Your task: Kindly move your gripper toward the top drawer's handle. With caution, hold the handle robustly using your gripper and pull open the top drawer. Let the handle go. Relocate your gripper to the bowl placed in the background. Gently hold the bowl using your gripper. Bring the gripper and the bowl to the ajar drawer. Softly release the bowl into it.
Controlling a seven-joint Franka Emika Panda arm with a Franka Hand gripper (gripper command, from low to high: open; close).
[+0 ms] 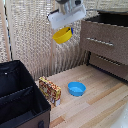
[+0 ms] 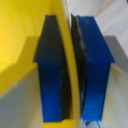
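A: Gripper [image 1: 65, 31] clamped on the bowl [image 1: 62, 35] rim, fingers [image 2: 50, 70] either side of the wall; bowl hangs just below it.

B: Top drawer [image 1: 106, 19] looks open, well off sideways. Carry level, slow approach, release low.

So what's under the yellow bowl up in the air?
Nothing touches the yellow bowl; the gripper holds it by the rim. Far below lie the wooden floor and a blue bowl. Its inside is visible.

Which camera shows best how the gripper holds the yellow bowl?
The wrist view: the bowl's rim is pinched between the blue fingers. The exterior view shows the bowl hanging tilted under the gripper, grip unclear.
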